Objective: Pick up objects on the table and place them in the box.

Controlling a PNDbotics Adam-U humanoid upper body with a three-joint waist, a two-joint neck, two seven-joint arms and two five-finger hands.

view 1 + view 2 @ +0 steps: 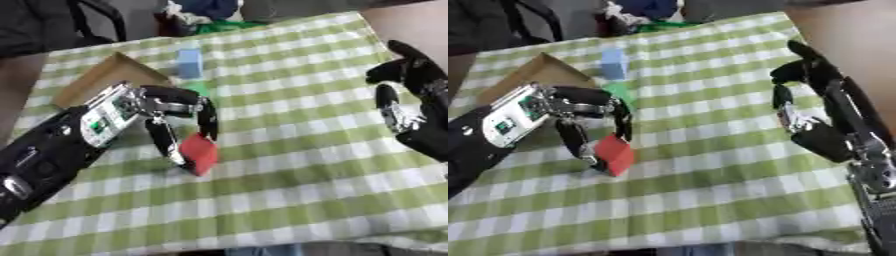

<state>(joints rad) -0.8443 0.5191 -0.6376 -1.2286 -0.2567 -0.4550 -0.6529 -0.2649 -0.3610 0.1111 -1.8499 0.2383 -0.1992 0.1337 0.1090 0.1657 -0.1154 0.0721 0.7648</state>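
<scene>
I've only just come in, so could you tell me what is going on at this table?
The left robot hand has its fingers and thumb pinched on a red block on the checked table. The cardboard box lies just behind, with a blue block and a green piece nearby. The right robot hand hovers idle.

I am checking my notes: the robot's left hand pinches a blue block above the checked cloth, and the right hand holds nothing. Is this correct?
Not quite. The block pinched by the left hand is red, not blue, as the left eye view shows. The blue block stands untouched farther back, beside the cardboard box. The rest is right: the right hand holds nothing above the checked cloth.
</scene>
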